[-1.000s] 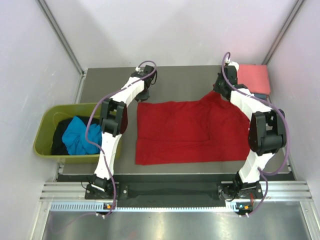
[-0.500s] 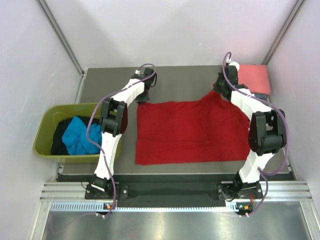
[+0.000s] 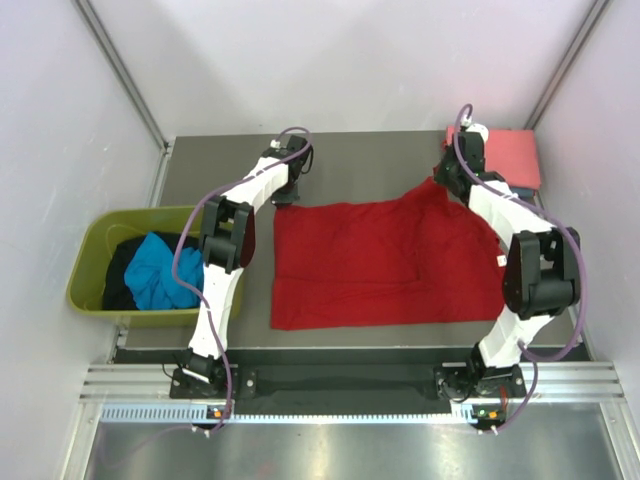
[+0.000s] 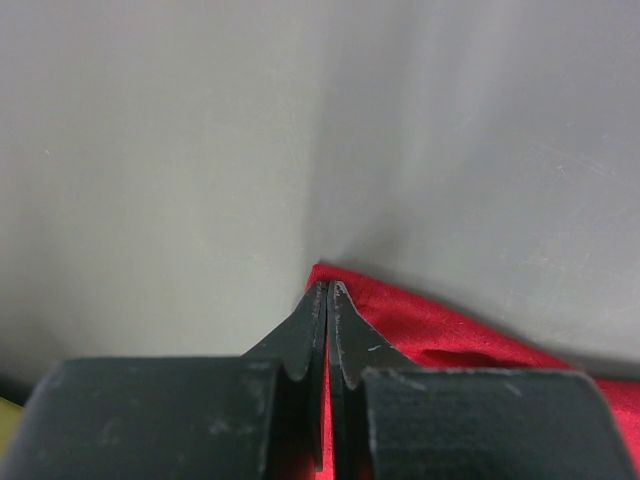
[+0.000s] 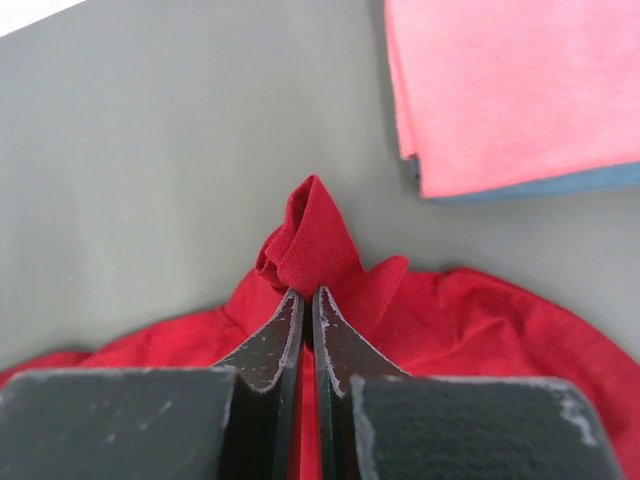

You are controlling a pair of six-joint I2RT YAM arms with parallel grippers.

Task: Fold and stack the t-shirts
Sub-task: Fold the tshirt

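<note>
A bright red t-shirt lies spread across the middle of the grey table. My left gripper is at its far left corner. In the left wrist view that gripper is shut, with red cloth pinched between the jaws. My right gripper holds the far right corner, which is pulled up into a peak. The right wrist view shows that gripper shut on a bunched fold of the red t-shirt. A folded salmon-pink t-shirt lies at the far right on a blue one.
An olive-green tub stands left of the table, holding a turquoise t-shirt and a black one. White walls close in the back and both sides. A metal rail runs along the near edge.
My left gripper has closed on the red t-shirt's far left corner. My right arm has shifted slightly toward the far right, still gripping its corner.
</note>
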